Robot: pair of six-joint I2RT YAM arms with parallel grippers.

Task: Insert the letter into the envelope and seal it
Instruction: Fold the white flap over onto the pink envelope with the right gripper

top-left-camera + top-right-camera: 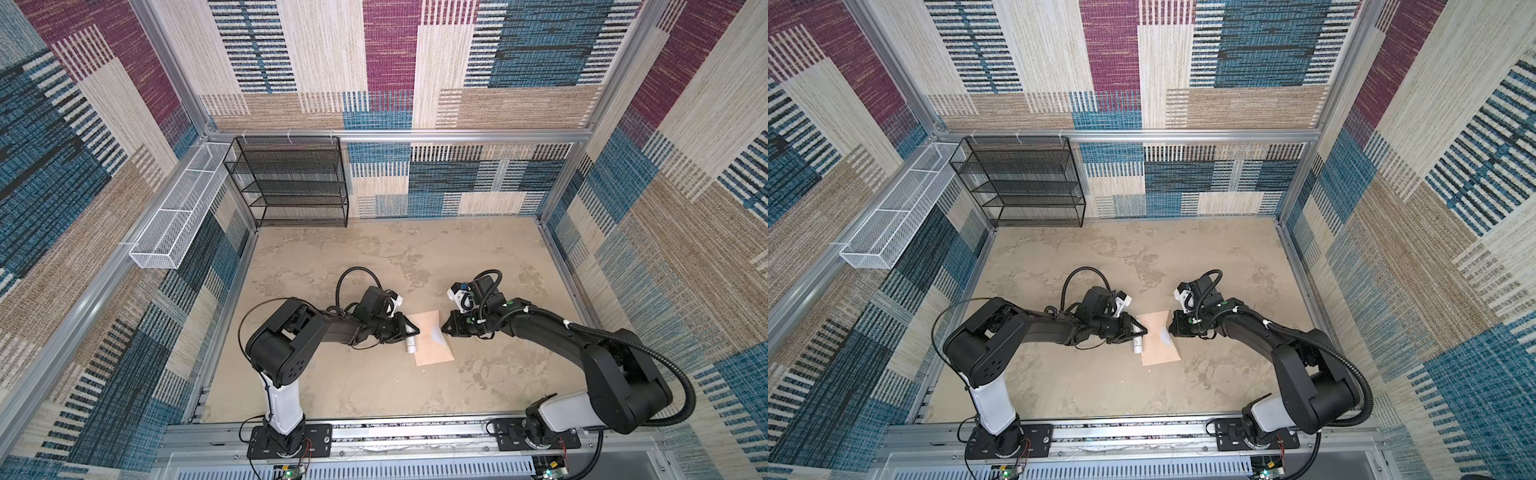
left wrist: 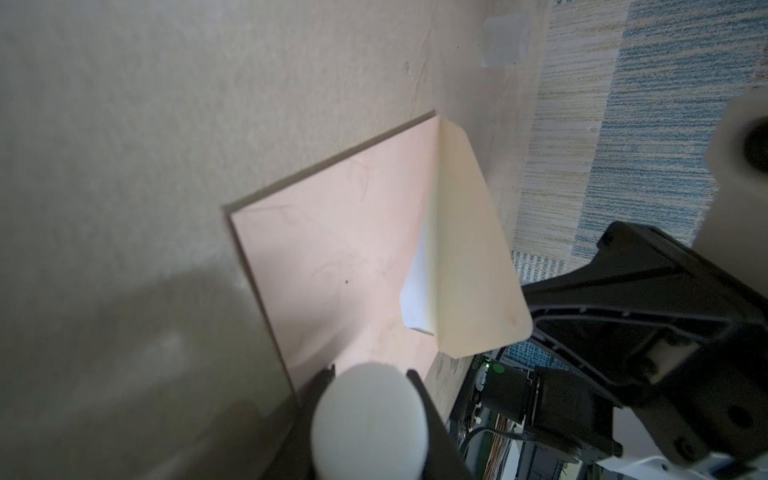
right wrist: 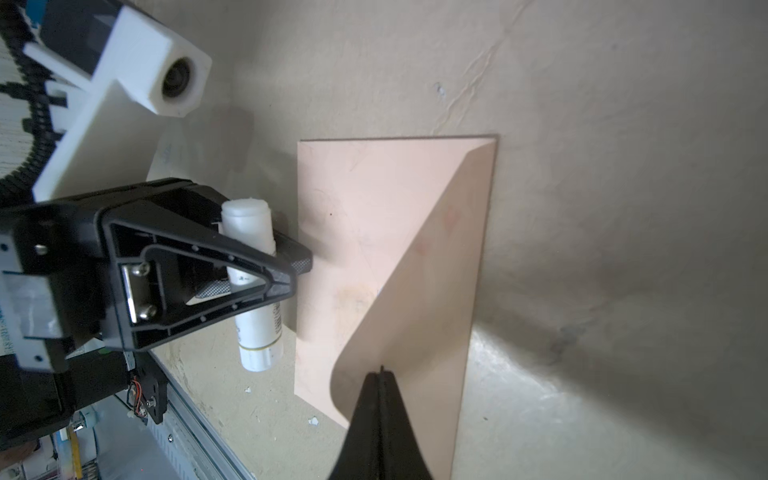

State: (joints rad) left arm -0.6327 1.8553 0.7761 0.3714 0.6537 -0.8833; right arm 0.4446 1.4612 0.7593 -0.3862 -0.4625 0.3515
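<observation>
The pale peach envelope (image 1: 428,347) (image 1: 1156,351) lies flat on the beige table, in the middle between my two arms. Its pointed flap (image 3: 424,299) (image 2: 469,249) stands curled up, cream on the inside. My right gripper (image 3: 380,374) (image 1: 445,328) is shut, its fingers against the flap's outer side. The letter shows only as a white patch (image 2: 415,291) under the lifted flap. My left gripper (image 2: 370,374) (image 1: 412,332) is shut on a small white tube (image 3: 253,291) (image 1: 410,345), held at the envelope's left edge, opposite the flap.
A black mesh shelf (image 1: 291,183) stands at the back left against the wall. A white mesh basket (image 1: 174,220) hangs on the left rail. Small white scraps (image 3: 313,421) lie on the table by the envelope's near corner.
</observation>
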